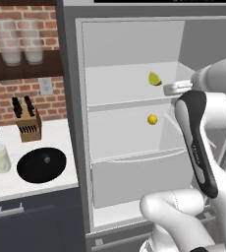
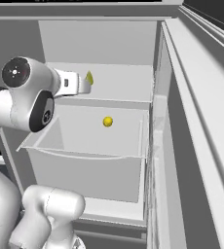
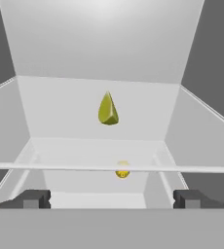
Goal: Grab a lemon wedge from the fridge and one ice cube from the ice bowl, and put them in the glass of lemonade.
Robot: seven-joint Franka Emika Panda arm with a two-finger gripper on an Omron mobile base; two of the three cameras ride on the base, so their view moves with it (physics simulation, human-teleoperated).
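Lemon wedge [image 3: 107, 109] sat mid-shelf in fridge [image 1: 129, 44]; jaws spread wide, needed centering and advancing before pinching.

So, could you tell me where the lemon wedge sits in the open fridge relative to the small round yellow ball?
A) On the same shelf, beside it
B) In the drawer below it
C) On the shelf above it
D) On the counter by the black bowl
C: the lemon wedge rests on the upper shelf of the fridge, while the round yellow ball lies one shelf lower; the hand view shows the wedge above the ball too.
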